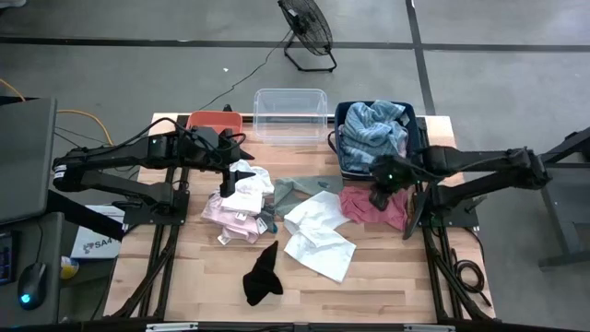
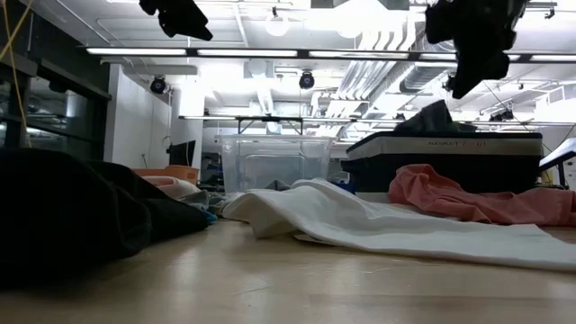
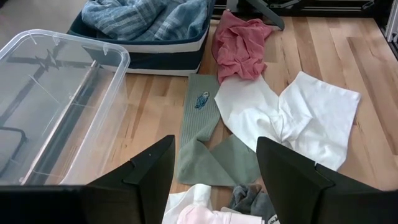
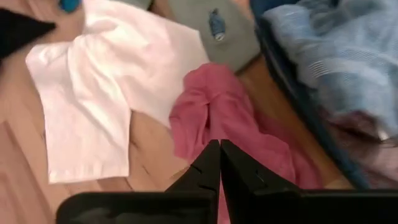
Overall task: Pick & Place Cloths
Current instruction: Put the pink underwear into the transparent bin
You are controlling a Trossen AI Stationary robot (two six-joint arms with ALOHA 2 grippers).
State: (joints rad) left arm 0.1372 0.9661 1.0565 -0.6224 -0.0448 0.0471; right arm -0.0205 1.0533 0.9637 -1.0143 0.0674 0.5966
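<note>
Several cloths lie on the wooden table: a white cloth (image 1: 318, 232), a dark red one (image 1: 369, 207), an olive green one (image 1: 295, 189), a black one (image 1: 263, 277) near the front edge, and a pale pink and white heap (image 1: 235, 210). A blue-striped cloth (image 1: 373, 131) fills the dark blue bin (image 1: 343, 138). My left gripper (image 1: 241, 171) hangs open above the heap with nothing between its fingers (image 3: 149, 168). My right gripper (image 1: 381, 190) is shut with nothing in it, held above the dark red cloth (image 4: 214, 112) and clear of it.
A clear bin (image 1: 290, 112) and an orange bin (image 1: 214, 120) stand along the far edge, left of the dark blue bin. A small grey cloth (image 3: 249, 199) lies beside the heap. Bare wood (image 1: 406, 277) shows at the front right. A fan (image 1: 307, 32) stands on the floor beyond.
</note>
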